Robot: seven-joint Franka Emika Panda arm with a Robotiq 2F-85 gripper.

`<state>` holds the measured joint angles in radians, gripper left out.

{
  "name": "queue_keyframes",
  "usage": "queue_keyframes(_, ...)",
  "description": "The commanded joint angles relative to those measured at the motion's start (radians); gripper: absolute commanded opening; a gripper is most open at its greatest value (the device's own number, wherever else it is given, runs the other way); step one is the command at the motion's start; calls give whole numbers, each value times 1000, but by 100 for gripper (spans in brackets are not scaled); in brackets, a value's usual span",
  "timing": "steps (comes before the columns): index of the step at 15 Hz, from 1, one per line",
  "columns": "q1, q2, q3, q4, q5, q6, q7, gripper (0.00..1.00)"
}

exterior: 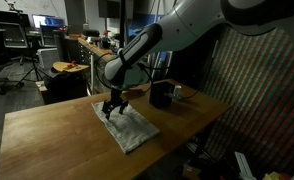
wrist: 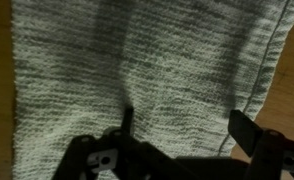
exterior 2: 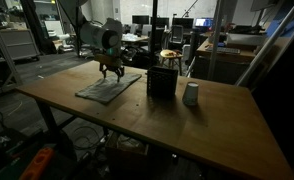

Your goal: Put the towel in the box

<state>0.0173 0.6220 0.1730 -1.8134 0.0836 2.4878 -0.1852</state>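
The towel [exterior: 127,126] [exterior 2: 108,87] [wrist: 147,70] is a light grey-white woven cloth lying flat on the wooden table. My gripper [exterior: 111,108] [exterior 2: 110,70] [wrist: 182,125] hangs just above its far part, open, with the fingertips [wrist: 128,118] spread wide over the fabric and nothing between them. In the wrist view the cloth fills nearly the whole picture, its hemmed edge running down the right side. The box [exterior: 161,95] [exterior 2: 161,82], small and nearly black, stands on the table beyond the towel, apart from it.
A small white cup [exterior 2: 191,94] stands beside the box. The wooden table [exterior: 57,140] [exterior 2: 217,125] has bare surface around the towel. Desks, chairs and monitors [exterior 2: 177,25] fill the room behind; a patterned partition [exterior: 257,90] stands at the table's side.
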Motion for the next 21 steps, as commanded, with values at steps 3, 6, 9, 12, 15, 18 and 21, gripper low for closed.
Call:
queue_keyframes(3, 2, 5, 6, 5, 5, 12, -30, 100)
queue_keyframes(6, 3, 20, -4, 11, 0, 5, -25, 74)
queue_keyframes(9, -3, 20, -4, 4, 5, 8, -26, 51)
queue_keyframes(12, -6, 15, -3, 0, 8, 7, -23, 29)
queue_keyframes(15, -2, -4, -3, -10, 8, 1, -16, 6)
queue_keyframes(18, -1, -47, -3, -35, 10, -7, -5, 5)
queue_keyframes(21, 3, -109, -14, -65, 5, -14, 19, 7)
